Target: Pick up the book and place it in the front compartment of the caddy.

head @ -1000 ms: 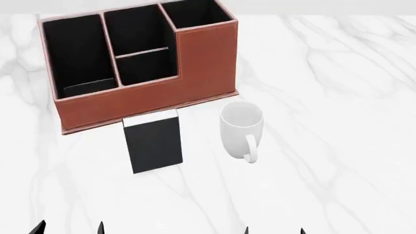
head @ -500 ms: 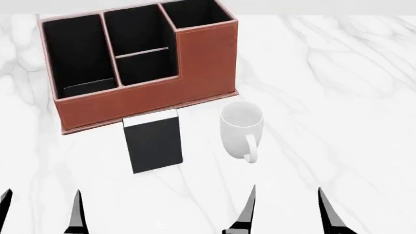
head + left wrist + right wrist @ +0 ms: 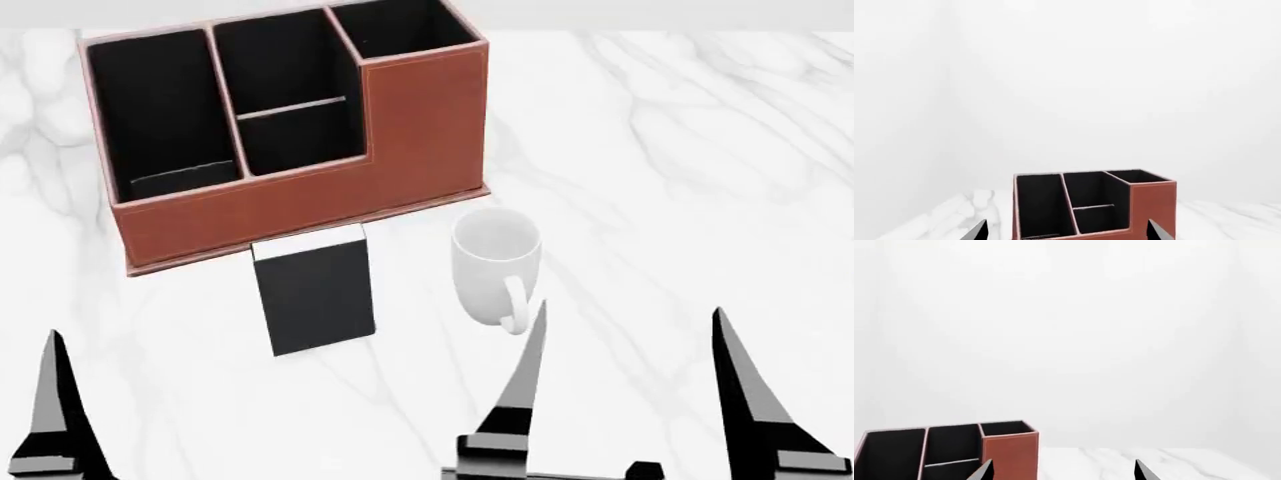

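The black book (image 3: 318, 295) stands upright on the white marble table, its white page edge facing up. The reddish-brown caddy (image 3: 300, 205) stands just behind it, black-lined, its taller end at the right; it also shows in the left wrist view (image 3: 1151, 205) and the right wrist view (image 3: 1011, 455). My right gripper (image 3: 627, 345) is open and empty, its fingers raised in front of the mug. My left gripper is open and empty at the view's lower left; only one finger (image 3: 54, 400) shows in the head view. Both are well short of the book.
A white mug (image 3: 497, 262) stands right of the book, handle toward me, close to the right gripper's left finger (image 3: 525, 385). The marble table (image 3: 694, 180) extends to the right of the caddy.
Both grippers have risen into the head view from the bottom edge, fingers reaching further up and forward. The book, caddy and mug have not moved.
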`<state>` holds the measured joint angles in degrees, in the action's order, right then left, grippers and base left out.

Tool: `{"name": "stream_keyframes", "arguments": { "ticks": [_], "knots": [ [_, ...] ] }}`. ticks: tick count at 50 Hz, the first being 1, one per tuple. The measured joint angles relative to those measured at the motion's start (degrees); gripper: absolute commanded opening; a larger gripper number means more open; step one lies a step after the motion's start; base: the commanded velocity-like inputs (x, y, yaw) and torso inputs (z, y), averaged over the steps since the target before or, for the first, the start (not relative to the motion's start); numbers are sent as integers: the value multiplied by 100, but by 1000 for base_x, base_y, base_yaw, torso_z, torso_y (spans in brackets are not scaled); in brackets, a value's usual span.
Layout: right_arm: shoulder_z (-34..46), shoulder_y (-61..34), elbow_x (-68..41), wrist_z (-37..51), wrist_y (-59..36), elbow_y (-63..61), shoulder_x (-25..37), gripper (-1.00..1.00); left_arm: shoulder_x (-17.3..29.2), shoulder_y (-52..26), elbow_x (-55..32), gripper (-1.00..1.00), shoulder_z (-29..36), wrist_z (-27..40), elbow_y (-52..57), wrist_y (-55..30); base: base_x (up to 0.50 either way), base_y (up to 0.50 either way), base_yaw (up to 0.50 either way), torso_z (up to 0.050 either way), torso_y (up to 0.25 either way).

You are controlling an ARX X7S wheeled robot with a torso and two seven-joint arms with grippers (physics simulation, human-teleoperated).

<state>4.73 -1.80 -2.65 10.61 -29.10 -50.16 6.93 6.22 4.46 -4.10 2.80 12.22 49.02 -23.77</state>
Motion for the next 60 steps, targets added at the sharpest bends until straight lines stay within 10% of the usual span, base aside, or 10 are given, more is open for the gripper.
{"name": "stream_keyframes", "arguments": {
  "ticks": [23,60],
  "knots": [
    [-31,-143,-150,237,-468,-498,185,100,140,181,-174,100,-164,325,360,149,6,0,0,0,0],
    [-50,-210,-423,493,-704,-609,352,100,407,206,-366,100,0,573,471,98,497,0,0,0,0]
  ]
}}
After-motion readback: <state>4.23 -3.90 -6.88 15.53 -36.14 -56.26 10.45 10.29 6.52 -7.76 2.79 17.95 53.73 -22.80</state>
